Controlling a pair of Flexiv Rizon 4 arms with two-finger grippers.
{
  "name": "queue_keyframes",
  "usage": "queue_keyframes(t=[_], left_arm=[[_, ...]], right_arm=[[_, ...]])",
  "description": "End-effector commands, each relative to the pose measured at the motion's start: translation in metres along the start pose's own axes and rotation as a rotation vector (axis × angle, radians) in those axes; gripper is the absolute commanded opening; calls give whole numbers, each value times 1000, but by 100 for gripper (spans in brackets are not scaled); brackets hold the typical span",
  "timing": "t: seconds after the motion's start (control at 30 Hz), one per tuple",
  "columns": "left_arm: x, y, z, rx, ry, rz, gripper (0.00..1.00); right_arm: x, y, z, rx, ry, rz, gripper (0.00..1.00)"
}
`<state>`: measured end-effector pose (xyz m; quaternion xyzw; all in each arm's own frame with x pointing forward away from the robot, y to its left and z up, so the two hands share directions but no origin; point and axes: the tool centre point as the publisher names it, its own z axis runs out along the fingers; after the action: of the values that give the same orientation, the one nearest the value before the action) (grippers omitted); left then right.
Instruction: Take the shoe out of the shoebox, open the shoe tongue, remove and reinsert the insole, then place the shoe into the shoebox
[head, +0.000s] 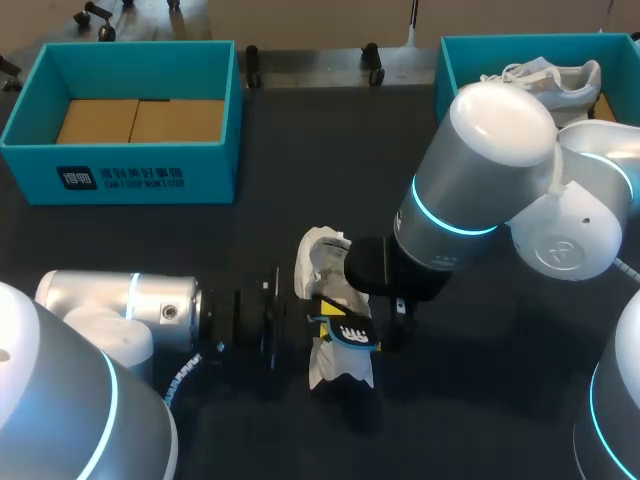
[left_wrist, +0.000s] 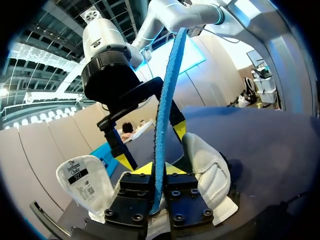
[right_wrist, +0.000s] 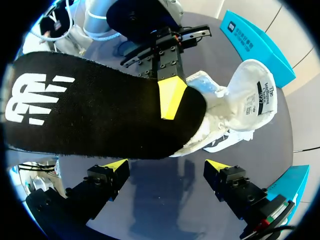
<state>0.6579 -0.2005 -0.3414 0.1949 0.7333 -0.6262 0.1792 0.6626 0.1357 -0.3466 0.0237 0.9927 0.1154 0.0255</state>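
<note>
Head view: right arm (head: 480, 190) hides the near side of the right shoebox (head: 447, 70) and part of the spare shoe (head: 560, 80) inside. Right wrist view: one end of the insole (right_wrist: 90, 115) is cut off at the rim. The insole covers much of the desk shoe (right_wrist: 245, 95).

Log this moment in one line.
left hand shut on black-and-blue foam insole | right hand open beside white fabric shoe | shoe on dark table

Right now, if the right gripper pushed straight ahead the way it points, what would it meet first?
Probably the black insole that the left gripper holds across the path of the right gripper; depth is unclear.
</note>
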Motion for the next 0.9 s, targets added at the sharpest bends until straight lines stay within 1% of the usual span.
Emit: queue_keyframes(t=[0.03, 0.3, 0.47, 0.77, 0.83, 0.87, 0.9], left_arm=[[1, -7, -1, -7, 0, -2, 24], [2, -20, 4, -34, 14, 8, 26], [-1, -22, 11, -78, 19, 17, 27], [-2, -25, 18, -99, 46, 22, 28], [-2, -25, 18, -109, 53, 26, 27], [-2, -25, 19, -114, 58, 27, 25], [-2, -25, 19, -117, 60, 29, 21]], right_arm=[[1, 0, 1, 0, -3, 1, 100], [1, 0, 1, 0, -3, 1, 100], [1, 0, 1, 0, -3, 1, 100], [1, 0, 1, 0, -3, 1, 100], [1, 0, 1, 0, -3, 1, 100], [1, 0, 1, 0, -3, 1, 100], [1, 0, 1, 0, -3, 1, 100]])
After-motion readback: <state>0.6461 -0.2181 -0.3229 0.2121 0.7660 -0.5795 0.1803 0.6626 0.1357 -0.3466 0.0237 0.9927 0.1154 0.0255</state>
